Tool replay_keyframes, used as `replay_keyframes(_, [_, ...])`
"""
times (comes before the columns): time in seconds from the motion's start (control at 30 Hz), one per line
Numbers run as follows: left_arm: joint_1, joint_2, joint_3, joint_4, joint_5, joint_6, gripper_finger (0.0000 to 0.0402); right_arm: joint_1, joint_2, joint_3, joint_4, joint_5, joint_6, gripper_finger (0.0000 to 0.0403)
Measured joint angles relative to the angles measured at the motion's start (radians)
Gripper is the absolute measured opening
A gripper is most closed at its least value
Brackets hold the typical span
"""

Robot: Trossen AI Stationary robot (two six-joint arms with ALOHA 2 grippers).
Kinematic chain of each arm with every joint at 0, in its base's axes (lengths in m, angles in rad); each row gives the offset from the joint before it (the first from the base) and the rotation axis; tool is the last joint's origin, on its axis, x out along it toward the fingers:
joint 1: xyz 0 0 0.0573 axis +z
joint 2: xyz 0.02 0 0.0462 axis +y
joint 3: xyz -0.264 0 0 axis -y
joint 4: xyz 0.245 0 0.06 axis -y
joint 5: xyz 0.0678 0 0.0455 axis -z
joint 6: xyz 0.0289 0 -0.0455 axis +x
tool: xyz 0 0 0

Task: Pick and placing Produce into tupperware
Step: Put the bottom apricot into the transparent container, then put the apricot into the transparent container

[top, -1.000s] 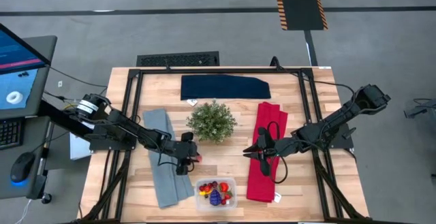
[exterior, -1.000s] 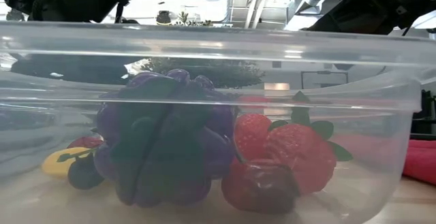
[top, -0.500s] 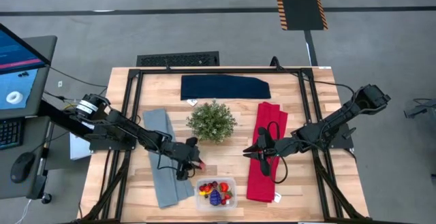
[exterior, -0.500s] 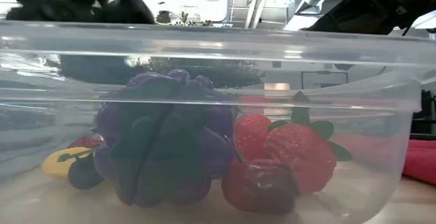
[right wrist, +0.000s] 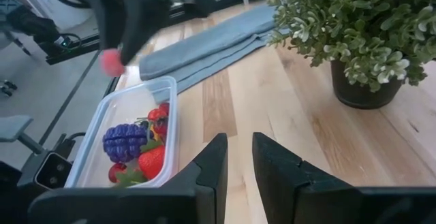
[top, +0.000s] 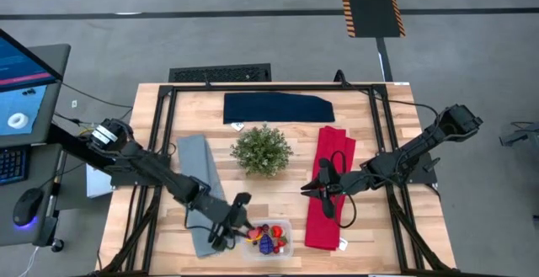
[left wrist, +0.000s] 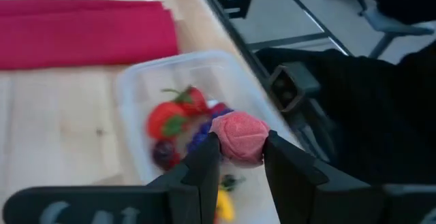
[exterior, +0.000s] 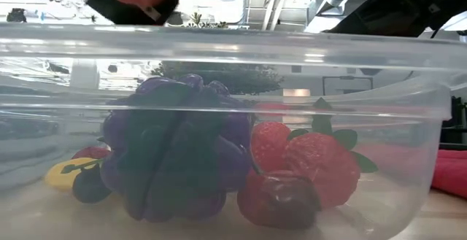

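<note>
Tupperware point(top: 267, 237) sits low centre in the high view on the tabletop point(top: 286, 194), holding a grape cluster point(exterior: 175, 152) and strawberries point(exterior: 306, 160); my left claw point(left wrist: 238, 157) pinches a pink-red berry point(left wrist: 240, 135) over its rim; my right claw point(top: 324, 184), fingers narrowly apart and empty, rests above the red cloth point(top: 331, 214).

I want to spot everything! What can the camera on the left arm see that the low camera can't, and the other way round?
Only the left wrist view looks down on the left gripper pinching a pink berry above the tub, and a red cloth beyond it.

Only the low view shows the room behind the table, seen through the tub's wall.

Both show the tub, the strawberries and the purple grapes inside it.
</note>
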Motion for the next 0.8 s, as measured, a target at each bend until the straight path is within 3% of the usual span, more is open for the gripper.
replay_keyframes(0.33, [-0.056,0.031,0.001,-0.063,-0.118,-0.114,0.0098,-0.001,0.0,0.0,0.001,0.001,0.0,0.0092])
replay_keyframes(0.5, [-0.054,0.102,0.002,-0.038,-0.11,-0.134,0.0106,-0.002,0.0,0.0,0.014,0.001,0.0,0.0092])
replay_keyframes(0.8, [-0.054,0.158,0.002,0.09,-0.083,-0.13,0.0194,0.0,0.0,0.0,0.015,0.001,0.008,0.0092])
